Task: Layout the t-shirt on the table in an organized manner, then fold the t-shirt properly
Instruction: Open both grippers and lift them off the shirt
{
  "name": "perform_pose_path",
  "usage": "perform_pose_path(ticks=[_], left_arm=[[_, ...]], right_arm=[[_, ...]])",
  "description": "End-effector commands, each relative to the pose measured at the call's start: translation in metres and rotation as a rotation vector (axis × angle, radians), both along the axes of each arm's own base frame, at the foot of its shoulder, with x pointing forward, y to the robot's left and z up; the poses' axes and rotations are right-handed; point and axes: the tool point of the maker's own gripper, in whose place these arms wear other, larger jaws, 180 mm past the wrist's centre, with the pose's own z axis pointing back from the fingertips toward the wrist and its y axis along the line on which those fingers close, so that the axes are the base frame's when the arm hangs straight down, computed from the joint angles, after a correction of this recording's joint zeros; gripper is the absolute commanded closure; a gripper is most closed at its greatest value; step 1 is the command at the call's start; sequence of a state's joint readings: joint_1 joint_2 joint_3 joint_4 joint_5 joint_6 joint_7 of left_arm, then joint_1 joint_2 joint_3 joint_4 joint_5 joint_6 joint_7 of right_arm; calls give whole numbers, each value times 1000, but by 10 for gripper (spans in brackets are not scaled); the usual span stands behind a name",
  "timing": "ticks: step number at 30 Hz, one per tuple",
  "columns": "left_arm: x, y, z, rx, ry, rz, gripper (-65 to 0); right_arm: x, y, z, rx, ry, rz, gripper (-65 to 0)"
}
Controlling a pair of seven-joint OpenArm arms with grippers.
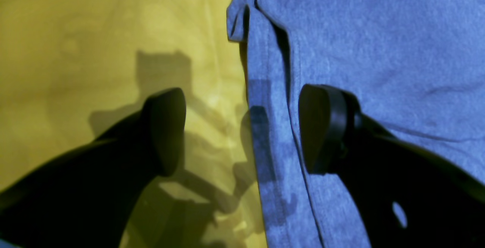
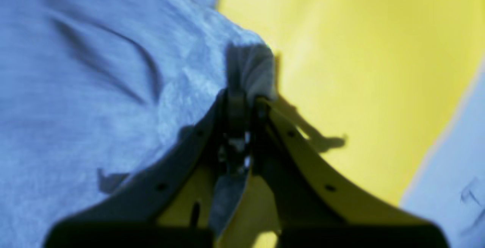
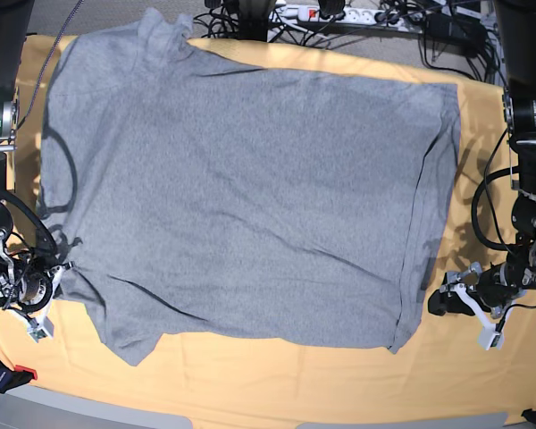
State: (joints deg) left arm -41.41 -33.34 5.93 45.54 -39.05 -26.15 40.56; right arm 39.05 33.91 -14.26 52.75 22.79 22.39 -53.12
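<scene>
— Yellow table [image 3: 277,380] under us, the t-shirt [image 3: 241,188] spread plain side up across mid-frame. Still laying out?

— We think so: right claw [image 2: 246,89] pinches a sleeve edge; left claw [image 1: 242,130] gapes wide, straddling the hem. Next, grip and tug flat.

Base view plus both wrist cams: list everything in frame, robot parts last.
t-shirt: 1, heather grey, plain side up, spread flat over most of the table, a few creases near the lower corner by the right gripper
table: 1, pale yellow-orange cloth cover, bare strips show around the shirt
power strip: 1, white, behind the table's far edge
cables: several, black, tangled behind the far edge
left gripper: 1, black, jaws wide apart, one finger over the cloth and one over the shirt's hemmed edge, holding nothing
right gripper: 1, black, jaws closed on a pinch of the shirt's edge
</scene>
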Motion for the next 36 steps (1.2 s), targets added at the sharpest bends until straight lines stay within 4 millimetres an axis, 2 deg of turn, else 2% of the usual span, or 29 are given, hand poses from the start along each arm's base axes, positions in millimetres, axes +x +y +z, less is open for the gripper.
perform_pose_path(ticks=[1,7,15,16,17,19,20,21,25,27,32,36], left_arm=[[12,6,28,-9,-73,8,-470],[12,6,28,-9,-73,8,-470],[12,6,29,-8,-74,8,-470],[12,6,29,-8,-74,8,-470],[12,6,29,-8,-74,8,-470],[12,6,30,-8,-77,9,-470],[13,6,33,-10,-82,11,-470],[14,8,35,-18,-90,17,-470],[17,24,57,-94,-144,81,-470],[13,31,66,-146,-149,91,-470],[-3,27,75,-238,-152,6,-470],[-17,21,68,-270,-116,-56,-470]], right_arm=[[15,-18,30,-44,-81,-47,0],[6,-45,32,-129,-67,-203,0],[-16,-49,9,-144,29,-239,0],[-17,-49,8,-144,30,-236,-44],[-18,-49,6,-146,34,-236,-116],[-18,-52,8,-161,29,-231,-295],[-16,-54,11,-173,15,-230,-364],[-12,-56,15,-174,-6,-230,-398],[0,-66,41,-150,-81,-248,-402],[3,-68,53,-49,-119,-257,-401],[1,-50,83,345,-218,-191,-401],[-21,-26,101,621,-241,-39,-401]])
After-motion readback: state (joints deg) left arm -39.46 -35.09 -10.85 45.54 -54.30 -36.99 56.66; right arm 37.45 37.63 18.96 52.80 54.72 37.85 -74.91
